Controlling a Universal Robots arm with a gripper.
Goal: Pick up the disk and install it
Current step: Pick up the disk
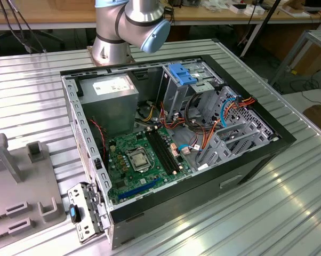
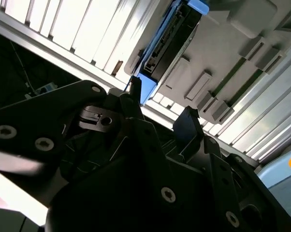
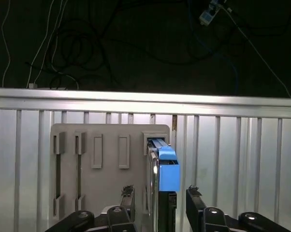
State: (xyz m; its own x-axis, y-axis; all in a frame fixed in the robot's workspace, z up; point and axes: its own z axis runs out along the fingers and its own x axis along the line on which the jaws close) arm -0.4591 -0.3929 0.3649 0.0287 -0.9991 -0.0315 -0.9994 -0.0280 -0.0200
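Exterior view: the open computer case [image 1: 230,181] sits on the worktop [image 1: 288,208]. First wrist view: the disk [image 3: 166,169] stands on edge in a grey holder [image 3: 107,145], between open jaws. Second wrist view: nothing grips the disk [image 2: 167,46] yet; a crooked squeeze could tip it.

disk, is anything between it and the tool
Nothing visible stands between them. In the first wrist view the disk stands on edge in the grey holder. The open tool has one finger on each side of it, with a bare gap either way.
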